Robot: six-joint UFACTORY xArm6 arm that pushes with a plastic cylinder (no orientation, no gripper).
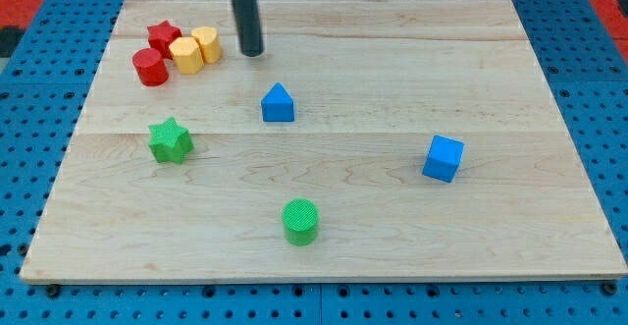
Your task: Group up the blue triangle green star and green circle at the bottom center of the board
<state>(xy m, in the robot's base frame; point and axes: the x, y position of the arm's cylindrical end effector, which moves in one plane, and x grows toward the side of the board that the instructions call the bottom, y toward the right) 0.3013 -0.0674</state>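
Observation:
The blue triangle (278, 103) sits left of the board's middle. The green star (170, 140) lies at the view's left, level with the middle. The green circle (300, 221) stands near the bottom centre of the wooden board (491, 80). My tip (252, 52) rests on the board near the view's top, above and slightly left of the blue triangle, with a gap between them. It touches no block.
A blue cube (443, 158) sits at the view's right. At the top left is a cluster: a red star (164, 36), a red cylinder (149, 68), and two yellow blocks (185, 55) (207, 44), just left of my tip.

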